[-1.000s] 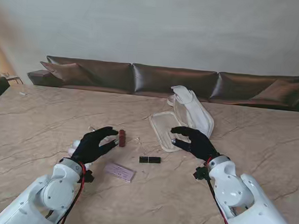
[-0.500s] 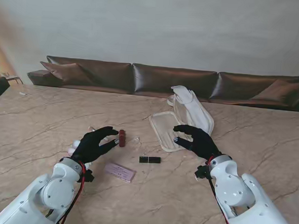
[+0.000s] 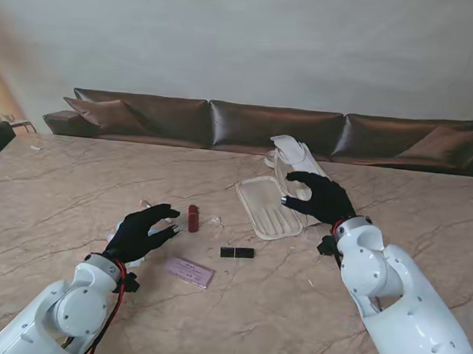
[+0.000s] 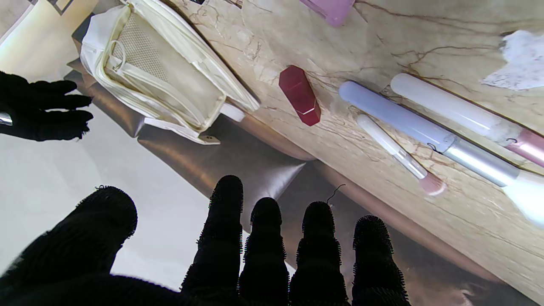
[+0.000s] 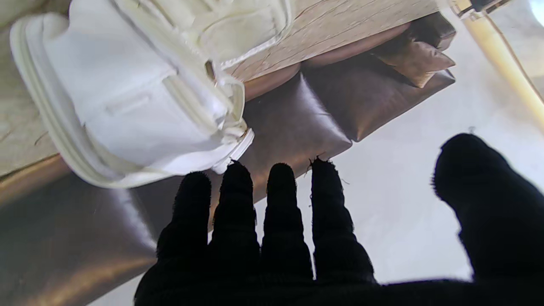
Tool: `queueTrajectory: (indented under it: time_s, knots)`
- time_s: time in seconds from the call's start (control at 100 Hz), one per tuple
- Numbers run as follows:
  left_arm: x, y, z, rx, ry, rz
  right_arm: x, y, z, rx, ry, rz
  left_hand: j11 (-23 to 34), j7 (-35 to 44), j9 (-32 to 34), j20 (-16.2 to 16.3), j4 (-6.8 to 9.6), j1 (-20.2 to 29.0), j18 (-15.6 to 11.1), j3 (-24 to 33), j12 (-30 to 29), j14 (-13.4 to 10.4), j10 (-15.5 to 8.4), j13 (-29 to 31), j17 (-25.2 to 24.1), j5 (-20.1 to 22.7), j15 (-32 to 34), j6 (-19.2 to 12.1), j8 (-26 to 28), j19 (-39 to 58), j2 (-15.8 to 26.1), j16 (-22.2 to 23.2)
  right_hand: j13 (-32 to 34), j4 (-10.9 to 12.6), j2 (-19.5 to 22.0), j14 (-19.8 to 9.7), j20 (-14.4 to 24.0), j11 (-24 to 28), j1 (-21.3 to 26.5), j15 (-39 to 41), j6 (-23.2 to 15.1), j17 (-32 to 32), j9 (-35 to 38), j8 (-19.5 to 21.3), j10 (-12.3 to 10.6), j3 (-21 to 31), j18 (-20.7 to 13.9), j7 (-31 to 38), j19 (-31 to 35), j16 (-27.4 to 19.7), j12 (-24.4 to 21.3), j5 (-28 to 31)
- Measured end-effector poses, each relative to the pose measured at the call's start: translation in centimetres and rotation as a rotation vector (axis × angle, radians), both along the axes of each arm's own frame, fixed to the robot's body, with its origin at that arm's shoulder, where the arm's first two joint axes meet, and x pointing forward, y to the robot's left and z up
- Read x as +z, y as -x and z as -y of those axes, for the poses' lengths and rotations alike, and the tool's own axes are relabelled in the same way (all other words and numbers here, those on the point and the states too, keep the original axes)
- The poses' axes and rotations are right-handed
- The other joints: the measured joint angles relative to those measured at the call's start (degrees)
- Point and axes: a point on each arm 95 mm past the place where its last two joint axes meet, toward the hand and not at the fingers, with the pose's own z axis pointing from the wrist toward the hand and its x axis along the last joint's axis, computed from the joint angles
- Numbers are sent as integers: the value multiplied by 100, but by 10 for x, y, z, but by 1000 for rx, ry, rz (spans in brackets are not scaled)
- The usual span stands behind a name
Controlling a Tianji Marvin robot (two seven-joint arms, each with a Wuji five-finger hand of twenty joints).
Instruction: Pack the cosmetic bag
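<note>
Item: cosmetics bag [image 3: 277,197], cream fabric, lying unzipped and splayed on the counter [image 3: 393,235], right of centre. We judge it soft, light and floppy; best taken by the stiffer zipper rim.

Item: red lipstick [image 3: 192,218], small and rigid, probably slick; we would pinch it across its faceted sides.

Item: brushes [image 4: 408,127], long and light; take them by the handles.

Our left hand [image 3: 139,231] hovers beside the lipstick, fingers spread, holding nothing. Our right hand [image 3: 319,198] hangs over the bag, fingers apart, empty.
</note>
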Motion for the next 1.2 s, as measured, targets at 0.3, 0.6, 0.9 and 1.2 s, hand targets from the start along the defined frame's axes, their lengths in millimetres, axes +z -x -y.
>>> queueTrajectory:
  time_s: [0.3, 0.6, 0.9, 1.2]
  knots:
    - [-6, 8, -9, 30, 26, 0, 19, -26, 11, -80, 118, -13, 0, 0, 0, 19, 0, 0, 32, -8, 0, 0, 0, -1, 0, 0, -9, 0, 1, 0, 0, 0, -1074, -165, -205, -148, -434, 132, 295, -221, 403, -1032, -1101, -198, 57, -13, -332, -351, -994, -197, 91, -809]
    - [-11, 14, -20, 40, 12, -7, 16, -62, 16, -203, 177, -119, 0, 0, 0, 56, 0, 0, 55, -8, 0, -6, -3, -1, 0, 0, -44, 0, 1, 0, 0, 0, -2212, -112, -119, -193, -179, -2002, 205, -898, 1363, -1105, -1753, -1566, 635, -882, -389, -2862, -3255, -529, -1092, -1346]
    - [-20, 14, -27, 51, 8, -33, 7, -95, 13, -279, 188, -251, 0, 0, 0, 63, 0, 0, 72, -9, 0, -7, -9, -2, 0, 0, -45, 0, 2, -1, 0, 0, -2273, -111, -124, 323, 583, -2218, 35, -906, 1622, -1253, -1884, -2269, 1044, -880, 9, -2939, -2903, -413, -1312, -1281]
    - [-28, 14, -33, 63, 12, -59, -10, -118, 9, -327, 237, -298, -1, 0, 0, 120, 1, 0, 97, -9, 0, -8, -12, -2, 0, 0, -45, 0, 2, -3, 0, 0, -2273, -102, -357, 703, 1105, -2218, -75, -604, 1648, -1421, -1884, -2404, 1193, -758, 382, -3048, -1839, -304, -1317, -1279]
